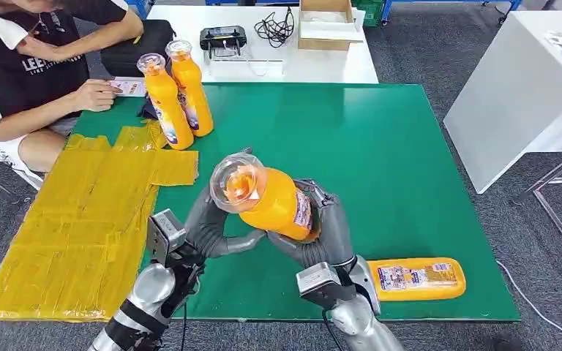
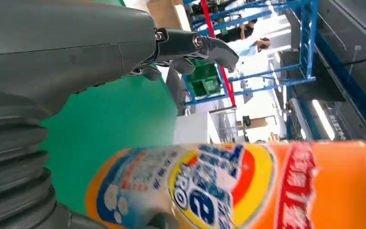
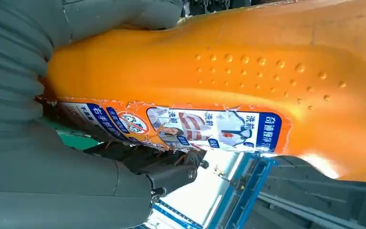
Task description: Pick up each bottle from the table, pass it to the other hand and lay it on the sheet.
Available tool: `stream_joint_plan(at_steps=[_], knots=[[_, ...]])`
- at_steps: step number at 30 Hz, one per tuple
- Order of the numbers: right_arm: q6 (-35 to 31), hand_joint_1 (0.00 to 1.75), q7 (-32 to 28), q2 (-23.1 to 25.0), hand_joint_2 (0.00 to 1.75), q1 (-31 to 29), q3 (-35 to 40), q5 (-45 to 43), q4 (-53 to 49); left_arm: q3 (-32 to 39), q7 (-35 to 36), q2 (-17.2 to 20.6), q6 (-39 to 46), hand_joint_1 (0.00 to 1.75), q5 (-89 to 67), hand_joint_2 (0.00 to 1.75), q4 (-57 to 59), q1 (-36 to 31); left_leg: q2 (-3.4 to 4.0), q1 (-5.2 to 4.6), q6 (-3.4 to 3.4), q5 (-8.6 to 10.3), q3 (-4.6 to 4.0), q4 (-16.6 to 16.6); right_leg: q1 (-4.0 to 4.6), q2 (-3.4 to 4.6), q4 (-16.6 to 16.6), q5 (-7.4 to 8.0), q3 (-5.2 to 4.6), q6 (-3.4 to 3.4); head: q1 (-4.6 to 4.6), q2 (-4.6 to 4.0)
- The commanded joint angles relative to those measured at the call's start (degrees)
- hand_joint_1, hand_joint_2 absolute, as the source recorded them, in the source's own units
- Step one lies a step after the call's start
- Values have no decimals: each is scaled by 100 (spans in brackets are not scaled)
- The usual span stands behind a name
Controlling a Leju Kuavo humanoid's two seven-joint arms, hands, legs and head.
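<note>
A: Orange bottle (image 1: 267, 197), one, clear-capped, held raised over the near middle of the green surface (image 1: 380, 146). Holder?

B: Right robot hand (image 1: 322, 230), fingers wrapped round its labelled body. Left robot hand (image 1: 208, 227) is at the cap end; the head view has its fingers reaching under the bottle, and its wrist view shows fingers apart beside the body. Whether it grips, I cannot tell.

A: Stage?

B: Likely the pass, right to left, not finished.

A: Yellow sheet (image 1: 80, 234)?

B: Lies over the surface's left edge, nothing on it. No bottle delivered, by this count.

A: Remaining stock?

B: Lying bottle (image 1: 416, 278), on its side at the near right corner. Standing pair (image 1: 177, 91), upright near the far left corner, just beyond the sheet. A person (image 1: 36, 69) sits past that corner.
</note>
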Motion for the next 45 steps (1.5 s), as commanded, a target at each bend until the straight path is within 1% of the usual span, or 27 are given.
stream_joint_plan(at_steps=[1,2,7,8,10,11,13,14,16,21,24,26,28,29,31,32,34,35,38,39,40,41,45], knots=[[-10,175,48,-115,175,-305,70,-121,578,-211,-59,164,-173,0,194,175,100,-49,6,3,-6,-2,11,-4,3,8,-6,1,11,-4,0,0],[-17,175,52,-131,175,-292,28,-142,588,-207,-76,178,-202,0,228,175,44,-9,9,5,-10,-5,25,-8,4,12,-10,-1,24,-6,-2,0],[-15,175,54,-159,175,-262,-95,-176,685,-196,-95,209,-230,0,256,175,-101,58,6,5,-6,-3,13,-3,4,8,-7,-1,14,-3,-2,0],[-11,175,53,-161,175,-261,-114,-182,719,-196,-97,205,-237,0,263,175,-99,50,7,6,-9,-6,23,-6,5,9,-10,-3,24,-5,-2,0],[2,175,53,-155,175,-273,-131,-192,784,-203,-103,201,-254,0,279,175,-93,42,2,3,-6,-2,15,-5,2,4,-7,-1,16,-4,0,0],[7,175,45,-157,175,-279,-133,-188,833,-213,-104,187,-258,0,280,175,-89,32,5,7,-10,-6,27,-7,6,9,-12,-3,29,-7,-2,0],[12,175,41,-148,175,-284,-133,-188,895,-227,-104,174,-264,0,284,175,-83,25,4,3,-6,-2,14,-5,2,6,-7,-1,15,-4,-2,0],[9,175,34,-134,175,-281,-125,-186,912,-233,-104,164,-265,0,284,175,-85,14,6,5,-10,-5,27,-9,5,10,-12,-2,28,-7,-2,0],[12,175,28,-123,175,-297,-127,-189,960,-242,-103,161,-269,0,286,175,-69,12,3,4,-7,-3,15,-5,3,5,-7,-1,16,-5,0,0],[47,175,-37,-39,175,-316,127,-69,911,-292,-87,91,-277,0,355,175,118,-15,6,3,-8,-5,17,-4,2,9,-5,-3,17,-6,-2,0],[115,175,85,-52,175,-367,260,-17,952,-311,-97,81,-287,0,389,175,157,-18,7,2,-7,-5,17,-4,2,10,-5,-3,16,-5,0,0],[143,175,103,-61,175,-398,289,-29,1028,-319,-98,82,-298,0,410,175,158,-21,10,5,-9,-6,24,-6,5,13,-9,-3,24,-6,-2,0],[167,175,113,-66,175,-423,312,-38,1087,-331,-97,80,-307,0,421,175,160,-28,4,3,-6,-2,14,-4,3,6,-6,-1,14,-4,-2,0],[174,175,113,-64,175,-428,320,-40,1108,-337,-97,77,-308,0,421,175,161,-31,6,4,-9,-4,24,-7,3,9,-9,-2,24,-5,-2,0],[214,175,120,-57,175,-452,368,-38,1161,-354,-97,74,-310,0,422,175,166,-40,5,3,-6,-2,13,-4,2,8,-6,1,12,-3,0,0],[256,175,128,-57,175,-474,429,-26,1195,-358,-93,67,-316,0,432,175,181,-51,8,5,-9,-4,25,-7,4,12,-10,-1,25,-6,-2,0],[322,175,156,-72,175,-503,506,-7,1233,-354,-95,56,-311,0,443,175,190,-56,5,2,-6,-2,14,-5,1,7,-5,-1,13,-4,-2,0],[322,175,156,-72,175,-503,506,-7,1233,-354,-95,56,-311,0,443,175,190,-56,7,5,-10,-4,24,-8,4,10,-10,-1,23,-6,-2,0],[434,175,258,-104,175,-554,618,42,1351,-298,-154,3,-201,0,444,175,154,-34,8,6,-10,-5,24,-6,5,11,-10,-2,24,-7,-2,0],[460,175,275,-99,175,-562,637,43,1439,-271,-195,-26,-111,75,426,175,107,-14,6,5,-9,-4,23,-8,4,9,-10,-2,23,-6,0,0],[474,175,289,-101,175,-567,645,47,1474,-262,-210,-40,-85,166,430,175,85,-4,4,4,-7,-4,16,-4,4,6,-7,-2,17,-5,-2,0],[492,175,279,-96,175,-572,649,31,1539,-266,-216,-39,-65,175,434,175,36,8,7,6,-10,-6,26,-7,5,10,-10,-3,27,-7,-2,0],[541,175,304,-103,175,-597,667,49,1619,-249,-243,-49,-10,175,461,175,14,15,4,4,-8,-5,21,-6,3,7,-9,-3,22,-5,0,0]])
